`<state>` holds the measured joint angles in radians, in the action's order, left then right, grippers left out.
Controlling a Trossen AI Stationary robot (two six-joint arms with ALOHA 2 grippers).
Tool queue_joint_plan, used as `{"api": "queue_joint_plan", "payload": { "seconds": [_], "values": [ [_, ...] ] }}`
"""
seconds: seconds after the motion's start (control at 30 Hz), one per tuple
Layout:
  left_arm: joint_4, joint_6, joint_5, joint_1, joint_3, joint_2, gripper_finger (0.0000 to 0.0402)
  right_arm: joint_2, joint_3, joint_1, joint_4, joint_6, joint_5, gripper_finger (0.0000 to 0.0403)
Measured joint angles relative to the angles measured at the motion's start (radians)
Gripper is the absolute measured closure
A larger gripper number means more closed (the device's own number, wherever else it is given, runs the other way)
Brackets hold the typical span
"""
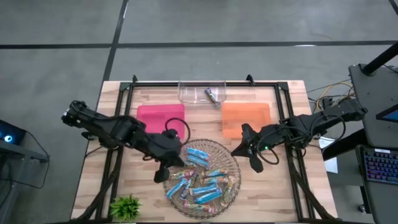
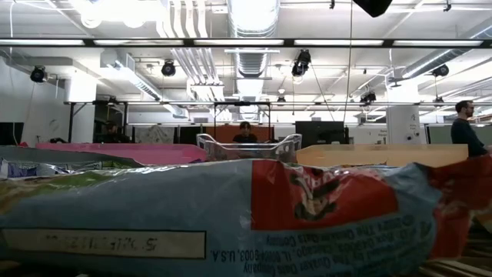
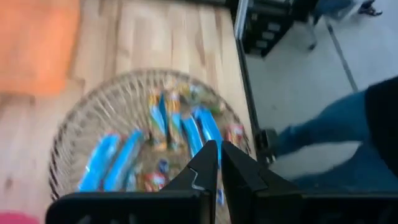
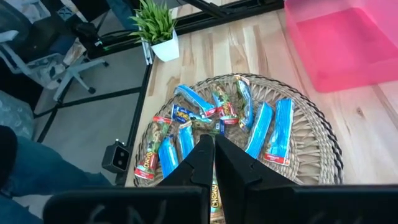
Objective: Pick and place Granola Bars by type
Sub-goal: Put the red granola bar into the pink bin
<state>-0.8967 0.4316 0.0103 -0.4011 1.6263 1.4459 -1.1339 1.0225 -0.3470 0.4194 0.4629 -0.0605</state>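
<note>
The Granola Bars point(image 1: 200, 180) lie heaped in a round wicker basket point(image 1: 234, 163) near the table's front edge; most wrappers are blue, some reddish or tan. They also show in the right wrist view point(image 4: 273, 134) and the left wrist view point(image 3: 168, 121). One wrapper point(image 2: 254, 223) fills the low view close up. My left gripper point(image 1: 183, 163) hangs shut over the basket's left rim, holding nothing point(image 3: 217, 155). My right gripper point(image 1: 236, 151) hangs shut by the basket's far right rim, also holding nothing point(image 4: 213, 146).
A pink tray point(image 1: 160, 117) and an orange tray point(image 1: 245, 118) lie behind the basket. Between them at the far edge stands a clear container point(image 1: 202, 92) with a bar point(image 1: 214, 94) in it. A small green plant point(image 1: 126, 206) stands at the near left corner. People stand in the room beyond.
</note>
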Motion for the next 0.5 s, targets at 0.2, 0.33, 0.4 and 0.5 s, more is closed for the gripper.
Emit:
{"api": "queue_joint_plan", "payload": {
  "seconds": [0.2, 0.33, 0.4, 0.5],
  "values": [
    [-0.076, 0.142, -0.062, -0.028, 0.005, 0.032, 0.0397, 0.000, 0.000, 0.000, 0.006, -0.003, -0.001, 0.0394],
    [-0.073, 0.194, -0.061, -0.043, 0.005, 0.038, 0.0397, 0.000, 0.000, 0.000, 0.037, -0.003, -0.001, 0.0394],
    [-0.073, 0.220, -0.056, -0.045, 0.005, 0.038, 0.0397, 0.000, 0.000, 0.000, 0.055, -0.003, -0.001, 0.0394],
    [-0.073, 0.245, -0.053, -0.046, 0.005, 0.038, 0.0397, 0.000, 0.000, 0.000, 0.065, -0.003, -0.001, 0.0394]
  ]
}}
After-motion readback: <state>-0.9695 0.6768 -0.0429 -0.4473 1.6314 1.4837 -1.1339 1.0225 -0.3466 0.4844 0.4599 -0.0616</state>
